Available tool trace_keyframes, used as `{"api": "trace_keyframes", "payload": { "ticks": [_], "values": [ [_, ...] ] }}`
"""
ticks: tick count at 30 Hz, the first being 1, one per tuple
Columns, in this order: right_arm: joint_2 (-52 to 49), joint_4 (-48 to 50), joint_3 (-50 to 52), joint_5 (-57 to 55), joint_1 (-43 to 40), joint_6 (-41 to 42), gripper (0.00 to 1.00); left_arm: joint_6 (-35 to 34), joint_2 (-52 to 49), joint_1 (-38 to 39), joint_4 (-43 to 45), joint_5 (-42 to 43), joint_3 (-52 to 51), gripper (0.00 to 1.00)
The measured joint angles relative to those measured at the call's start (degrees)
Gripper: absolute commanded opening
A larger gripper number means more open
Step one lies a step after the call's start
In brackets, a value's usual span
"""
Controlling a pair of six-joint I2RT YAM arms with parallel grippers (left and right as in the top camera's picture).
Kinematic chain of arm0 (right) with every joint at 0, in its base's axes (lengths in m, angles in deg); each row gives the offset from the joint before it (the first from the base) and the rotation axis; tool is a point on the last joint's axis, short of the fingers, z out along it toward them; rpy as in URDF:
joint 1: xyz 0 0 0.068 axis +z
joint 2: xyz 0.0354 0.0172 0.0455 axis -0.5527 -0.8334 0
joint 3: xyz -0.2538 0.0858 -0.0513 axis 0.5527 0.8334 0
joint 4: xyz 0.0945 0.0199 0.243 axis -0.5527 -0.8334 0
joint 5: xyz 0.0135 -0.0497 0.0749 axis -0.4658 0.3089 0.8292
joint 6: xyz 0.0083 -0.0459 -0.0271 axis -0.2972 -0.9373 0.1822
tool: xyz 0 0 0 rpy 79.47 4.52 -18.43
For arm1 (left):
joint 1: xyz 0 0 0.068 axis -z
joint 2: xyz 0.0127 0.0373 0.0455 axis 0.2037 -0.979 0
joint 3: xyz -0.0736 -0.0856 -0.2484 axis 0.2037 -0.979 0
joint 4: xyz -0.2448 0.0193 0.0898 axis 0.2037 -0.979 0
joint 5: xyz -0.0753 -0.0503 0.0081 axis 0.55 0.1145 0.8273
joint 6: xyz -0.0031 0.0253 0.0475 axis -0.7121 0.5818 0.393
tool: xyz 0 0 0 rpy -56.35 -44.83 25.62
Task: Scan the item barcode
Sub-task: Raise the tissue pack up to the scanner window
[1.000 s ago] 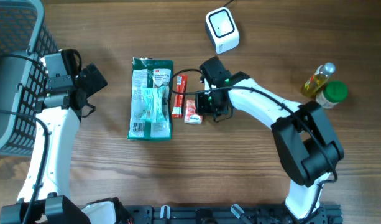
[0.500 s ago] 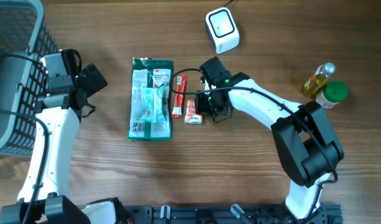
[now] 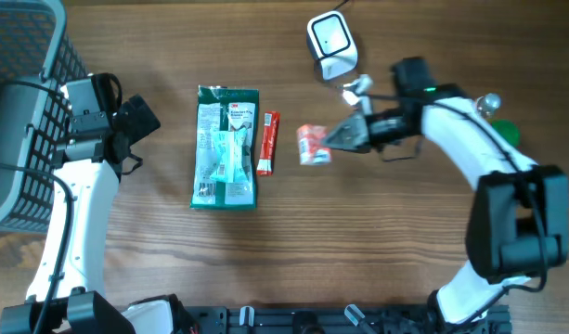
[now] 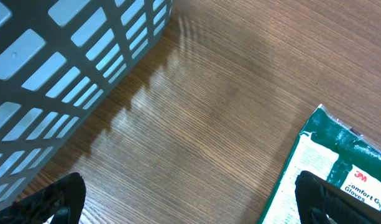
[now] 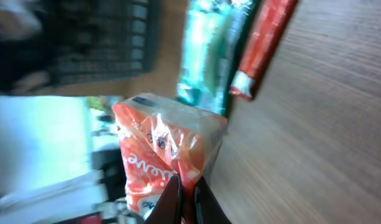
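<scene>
Overhead, bench middle: right hand (image 3: pixel 332 139), fingers pinched shut on an orange packet (image 3: pixel 312 146), just right of a red stick pack (image 3: pixel 267 143) and a green glove pack (image 3: pixel 225 147); white scanner (image 3: pixel 331 44) by the far edge. Left hand (image 3: pixel 140 119) near the basket (image 3: pixel 24 111) at the left edge. Left wrist: fingers apart, holding nothing, over the bench (image 4: pixel 209 124). Right wrist: orange packet clamped by its crimped wrapper edge.

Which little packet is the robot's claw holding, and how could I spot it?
On the wooden table, find the white scanner box; just below it in the overhead view, the right claw pinches a small orange-and-white packet. It is shorter and fatter than the thin red stick beside it, and far smaller than the green glove pack.
</scene>
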Motion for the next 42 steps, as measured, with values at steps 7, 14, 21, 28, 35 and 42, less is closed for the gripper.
{"api": "trace_keyframes", "payload": {
  "ticks": [7,14,21,28,35,42],
  "values": [
    [0.0,-12.5,0.1,7.9,-6.6,-16.3,0.04,0.0,0.0,0.0,0.0,0.0,0.0,1.00],
    [0.0,-16.6,0.1,9.5,-6.8,-24.3,0.04,0.0,0.0,0.0,0.0,0.0,0.0,1.00],
    [0.0,-15.9,0.1,9.3,-6.8,-26.3,0.04,0.0,0.0,0.0,0.0,0.0,0.0,1.00],
    [0.0,-7.1,0.2,-3.1,-6.3,-20.4,0.04,0.0,0.0,0.0,0.1,0.0,0.0,1.00],
    [0.0,0.6,0.1,-24.7,-0.7,-5.4,0.04,0.0,0.0,0.0,0.1,0.0,0.0,1.00],
    [0.1,-11.6,-15.9,-43.4,6.4,2.3,0.04,0.0,0.0,0.0,0.1,0.0,0.0,1.00]
  ]
}}
